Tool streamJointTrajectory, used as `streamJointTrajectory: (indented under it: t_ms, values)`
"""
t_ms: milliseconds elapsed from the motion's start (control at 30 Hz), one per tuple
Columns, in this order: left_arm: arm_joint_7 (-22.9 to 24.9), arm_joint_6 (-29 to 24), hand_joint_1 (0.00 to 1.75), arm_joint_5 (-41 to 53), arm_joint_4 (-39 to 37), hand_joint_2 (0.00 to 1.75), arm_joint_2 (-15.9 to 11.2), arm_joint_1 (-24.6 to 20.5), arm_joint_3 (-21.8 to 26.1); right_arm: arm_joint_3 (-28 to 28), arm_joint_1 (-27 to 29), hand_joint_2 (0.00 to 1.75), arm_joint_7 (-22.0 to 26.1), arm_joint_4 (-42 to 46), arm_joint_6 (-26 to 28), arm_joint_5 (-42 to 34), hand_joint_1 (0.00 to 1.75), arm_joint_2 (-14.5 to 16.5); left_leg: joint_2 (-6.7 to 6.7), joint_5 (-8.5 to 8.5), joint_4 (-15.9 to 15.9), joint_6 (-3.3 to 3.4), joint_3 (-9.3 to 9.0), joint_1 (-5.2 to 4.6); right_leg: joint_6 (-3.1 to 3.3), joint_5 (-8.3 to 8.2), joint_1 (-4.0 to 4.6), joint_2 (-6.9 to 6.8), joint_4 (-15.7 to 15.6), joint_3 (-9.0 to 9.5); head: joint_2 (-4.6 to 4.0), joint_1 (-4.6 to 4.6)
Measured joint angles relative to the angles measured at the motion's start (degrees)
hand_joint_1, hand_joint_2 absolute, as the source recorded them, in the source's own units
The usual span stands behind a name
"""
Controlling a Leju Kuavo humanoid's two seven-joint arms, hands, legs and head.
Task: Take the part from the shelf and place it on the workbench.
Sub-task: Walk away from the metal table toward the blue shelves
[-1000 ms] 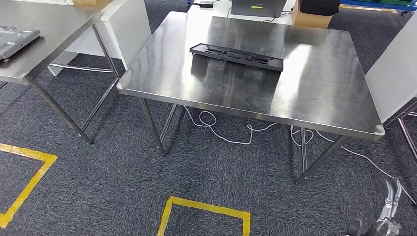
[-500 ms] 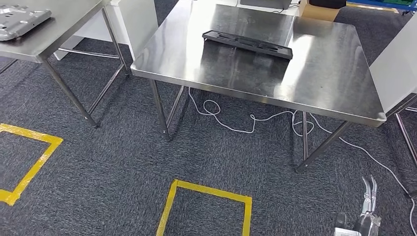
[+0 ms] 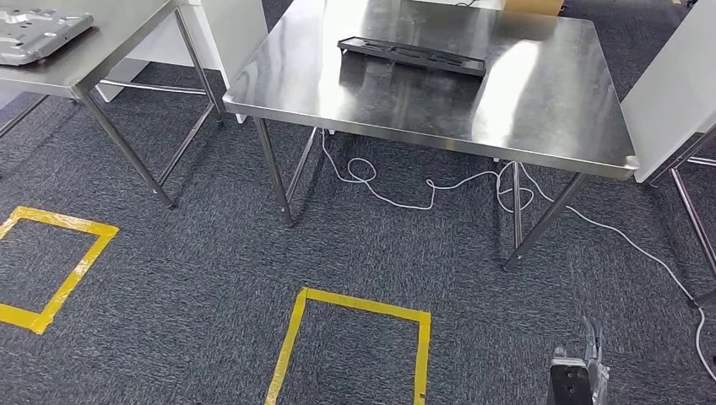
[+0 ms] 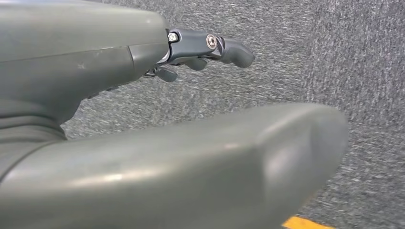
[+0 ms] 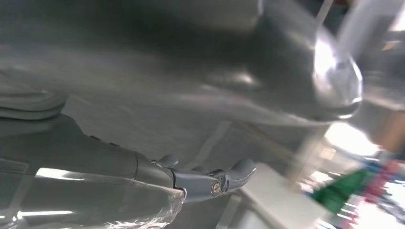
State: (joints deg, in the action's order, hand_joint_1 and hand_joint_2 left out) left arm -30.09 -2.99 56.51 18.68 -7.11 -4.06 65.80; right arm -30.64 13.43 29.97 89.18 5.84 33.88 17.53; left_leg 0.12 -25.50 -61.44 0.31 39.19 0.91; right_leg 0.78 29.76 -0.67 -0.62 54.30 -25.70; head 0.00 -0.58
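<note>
**Camera shifts; hands hang empty**

Between frames the whole view slid, so the robot moved, not the black part (image 3: 411,56), lying near the workbench's (image 3: 540,118) far edge. Right hand (image 3: 578,375) hangs low, left hand (image 4: 143,109) too, fingers seemingly loosely spread, holding nothing. Risk: snagging the white cable (image 3: 397,198).

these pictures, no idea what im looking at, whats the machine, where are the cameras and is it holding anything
It is a walking humanoid robot with two arms. The wide picture comes from its head, looking down at a steel table with a long black tray on it, a white cable and yellow tape squares on the carpet. A second table carries a grey metal part. The other two pictures come from wrist cameras. The left hand and right hand hang with nothing in them.
</note>
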Motion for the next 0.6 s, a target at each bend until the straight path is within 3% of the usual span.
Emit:
streamJointTrajectory:
  t_ms: [67, 100, 133, 167, 233, 300, 367, 433, 500, 567, 600]
  values:
    - [-0.2, 0.0, 0.0, 0.6, -0.4, 0.0, 0.0, -0.1, 0.0, -2.3, -1.6, 0.0, 0.1, -5.9, -0.1, 0.0, 0.0, -0.4, -0.05, -5.4, -7.3, -0.48, 1.51, 0.11, 0.42, -0.94, 0.2, -0.21, 0.4, -1.15, 0.0, -0.13]
    - [-0.2, 0.1, 0.0, 0.9, -0.6, 0.0, 0.1, -0.1, 0.0, -3.6, -2.4, 0.0, 0.3, -9.2, 0.1, 0.0, 0.0, -0.7, -0.06, -6.79, -10.5, -0.7, 1.9, 0.2, 0.36, -1.38, 0.24, -0.29, 0.6, -1.81, 0.0, -0.11]
    - [-0.3, 0.1, 0.0, 1.1, -0.8, 0.0, 0.2, -0.1, 0.0, -5.1, -3.3, 0.0, 0.7, -12.6, 0.3, 0.0, 0.0, -1.2, -0.05, -7.01, -12.1, -0.87, 1.56, 0.33, 0.22, -1.78, 0.24, -0.33, 0.9, -2.54, 0.0, -0.1]
    - [-0.3, 0.0, 0.0, 1.2, -1.0, 0.0, 0.2, -0.2, 0.0, -6.5, -4.1, 0.0, 1.1, -15.6, 0.6, -0.1, 0.0, -1.6, -0.04, -6.16, -11.6, -0.97, 0.2, 0.48, 0.04, -2.09, 0.17, -0.33, 1.3, -3.33, 0.0, -0.11]
    - [-0.4, 0.0, 0.0, 1.4, -1.2, 0.0, 0.3, -0.3, 0.0, -9.0, -5.5, 0.0, 2.1, -20.6, 0.9, -0.3, 0.0, -2.5, -0.05, -4.0, -5.0, -1.1, -5.0, 0.78, -0.3, -2.39, 0.0, -0.34, 2.4, -4.75, 0.0, -0.13]
    - [-0.5, 0.0, 0.0, 1.6, -1.4, 0.0, 0.3, -0.6, 0.0, -11.0, -6.9, 0.0, 2.7, -24.4, 1.1, -0.3, 0.0, -3.3, -0.31, -3.72, 1.2, -0.96, -8.91, 0.67, -0.82, -2.71, 0.13, -0.36, 3.5, -5.9, 0.0, -0.1]
    - [-0.6, 0.0, 0.0, 1.6, -1.6, 0.0, 0.3, -0.8, 0.0, -12.5, -7.9, 0.0, 2.9, -27.2, 1.3, -0.3, 0.0, -3.9, -0.53, -4.0, 2.7, -0.5, -9.29, 0.26, -1.77, -3.34, 0.3, -0.34, 3.8, -6.63, 0.0, -0.04]
    - [-0.7, 0.0, 0.0, 1.7, -1.8, 0.0, 0.3, -1.0, 0.0, -14.0, -8.7, 0.0, 2.6, -29.4, 1.3, -0.3, 0.0, -4.4, -0.33, -3.19, 3.0, 0.6, -8.52, 0.12, -2.72, -3.49, 0.38, -0.26, 4.1, -7.36, 0.0, -0.01]
    - [-0.8, 0.0, 0.0, 1.7, -1.9, 0.0, 0.3, -1.4, 0.0, -15.8, -9.4, 0.0, 2.0, -31.9, 1.4, -0.3, 0.0, -4.9, -0.05, -1.8, 3.3, 2.05, -7.15, 0.06, -2.62, -0.65, 0.36, -0.09, 6.8, -8.87, 0.0, 0.27]
    - [-0.8, 0.1, 0.0, 1.7, -2.1, 0.0, 0.3, -1.9, 0.0, -17.8, -10.4, 0.0, 2.0, -35.2, 1.3, -0.6, 0.0, -5.8, 0.04, -0.36, 3.3, 2.73, -5.29, -0.09, -1.96, 4.39, 0.17, 0.13, 13.1, -10.96, 0.0, 0.62]
    - [-0.8, 0.3, 0.0, 1.7, -2.1, 0.0, 0.4, -2.1, 0.0, -18.9, -11.1, 0.0, 2.4, -37.2, 1.1, -1.1, 0.0, -6.3, 0.07, 0.43, 3.3, 2.79, -4.26, -0.16, -1.99, 6.09, 0.12, 0.21, 16.6, -11.68, 0.0, 0.66]
